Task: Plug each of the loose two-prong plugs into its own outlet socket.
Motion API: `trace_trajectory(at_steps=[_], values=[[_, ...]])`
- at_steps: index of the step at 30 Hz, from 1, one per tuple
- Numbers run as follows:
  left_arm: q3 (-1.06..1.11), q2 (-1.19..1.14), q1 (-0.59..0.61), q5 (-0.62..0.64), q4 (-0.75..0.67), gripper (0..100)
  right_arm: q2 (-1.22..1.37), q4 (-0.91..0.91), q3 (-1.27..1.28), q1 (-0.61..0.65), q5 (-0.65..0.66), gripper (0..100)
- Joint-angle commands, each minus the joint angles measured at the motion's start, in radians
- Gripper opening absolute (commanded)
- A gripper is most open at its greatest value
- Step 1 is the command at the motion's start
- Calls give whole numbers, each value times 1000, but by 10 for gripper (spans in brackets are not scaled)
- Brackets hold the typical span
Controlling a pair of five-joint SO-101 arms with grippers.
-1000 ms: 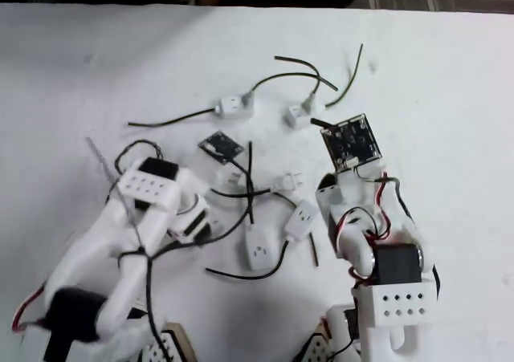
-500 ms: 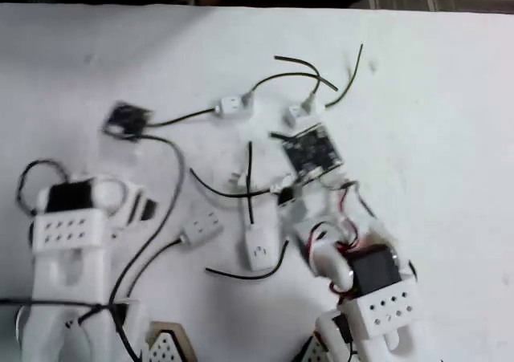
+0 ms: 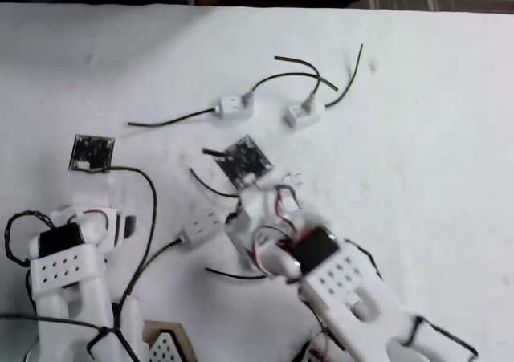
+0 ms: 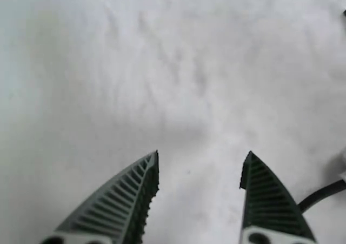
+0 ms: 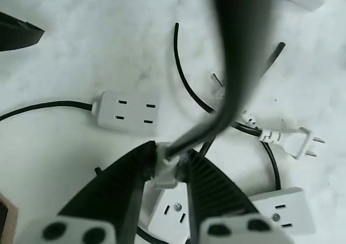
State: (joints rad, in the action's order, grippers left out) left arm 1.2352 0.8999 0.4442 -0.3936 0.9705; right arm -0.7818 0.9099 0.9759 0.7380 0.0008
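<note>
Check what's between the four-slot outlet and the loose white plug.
Right wrist view: a curved black cord lies on the table between the four-slot outlet and the loose plug. The held cord in the right gripper crosses above.

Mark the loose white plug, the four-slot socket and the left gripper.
loose white plug [image 5: 289,141], right wrist view, its body.
four-slot socket [image 5: 128,111], right wrist view, its slotted face.
left gripper [image 4: 203,156], left wrist view, midway between open fingertips.
</note>
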Motion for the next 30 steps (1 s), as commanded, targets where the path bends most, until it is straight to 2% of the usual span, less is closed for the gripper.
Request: trace_trajectory(at_steps=[1, 8, 19, 30], values=[[3, 28, 7, -8, -21, 252, 120, -51, -92, 28, -46, 17], [3, 24, 7, -8, -21, 252, 259, -206, -98, 77, -66, 17], [14, 28, 7, -9, -21, 252, 369, -352, -98, 73, -60, 17], [14, 25, 7, -9, -21, 251, 387, -392, -97, 25, -37, 17]])
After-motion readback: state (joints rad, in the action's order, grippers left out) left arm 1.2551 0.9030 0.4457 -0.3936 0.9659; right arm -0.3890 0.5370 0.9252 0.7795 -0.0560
